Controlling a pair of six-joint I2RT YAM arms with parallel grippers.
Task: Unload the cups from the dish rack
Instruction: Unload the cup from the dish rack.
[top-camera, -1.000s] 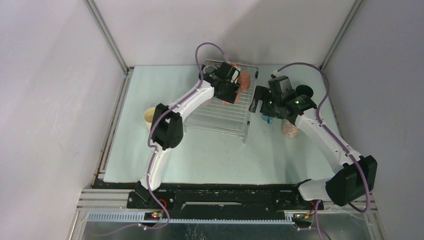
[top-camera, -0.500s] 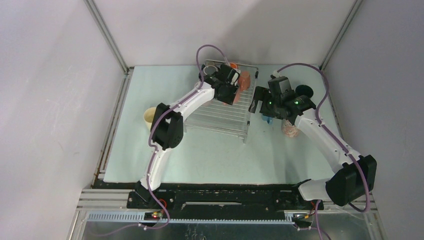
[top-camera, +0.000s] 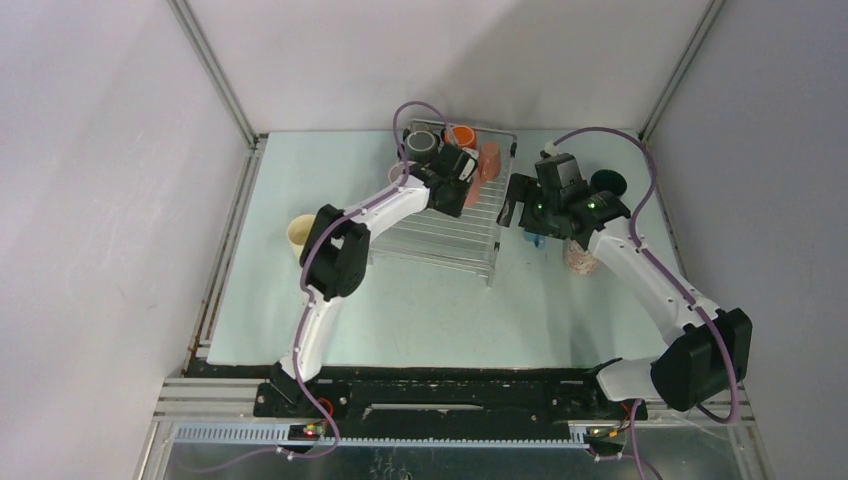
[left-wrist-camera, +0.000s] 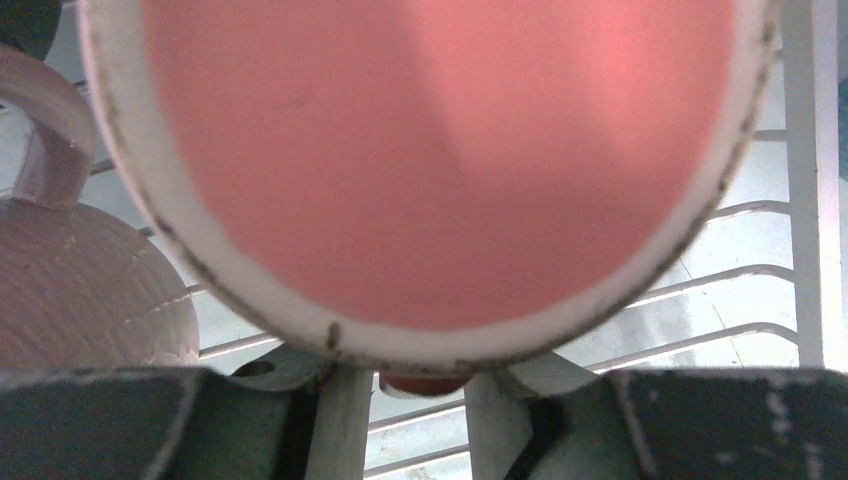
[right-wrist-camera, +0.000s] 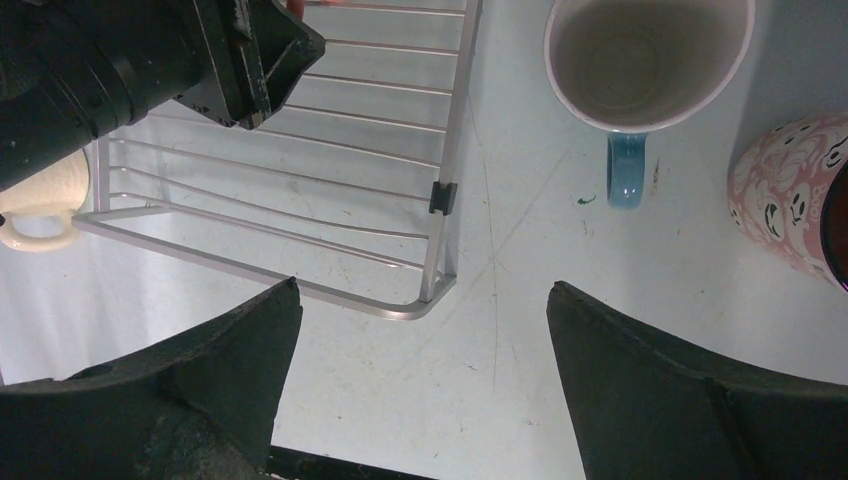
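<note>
1. Top external view: the dish rack (top-camera: 440, 235) sits on the pale green worktop (top-camera: 420, 310), towards the middle of its far edge.
2. A grey cup (top-camera: 420, 143) and an orange cup (top-camera: 460, 135) stand side by side at the rack's far end. A salmon-pink cup (top-camera: 488, 160) is on the rack's far right part.
3. The left arm reaches across the rack, and the left end effector (top-camera: 466, 180) is right against the salmon-pink cup.
4. Left wrist view: that cup's round salmon face, ringed by a pale rim, fills nearly the whole frame. The two pale fingers (left-wrist-camera: 335, 430) stand close together just under the rim, with a sliver of red between them. I cannot tell whether they press on the cup.
5. A pale mauve cup (left-wrist-camera: 80, 300) with a loop handle is just beside the salmon one, with rack wires behind both.
6. The right end effector (right-wrist-camera: 418, 380) hangs over bare worktop just off the rack's near right corner. Its fingers are wide apart with nothing between them.
7. Off the rack, towards the worktop's right edge:
   - a blue mug (right-wrist-camera: 648, 60) stands upright
   - a speckled pink cup (right-wrist-camera: 790, 200) is near it
   - a dark teal cup (top-camera: 607, 183) is farther back
8. A cream cup (top-camera: 298, 232) stands near the worktop's left edge, apart from the rack.
</note>
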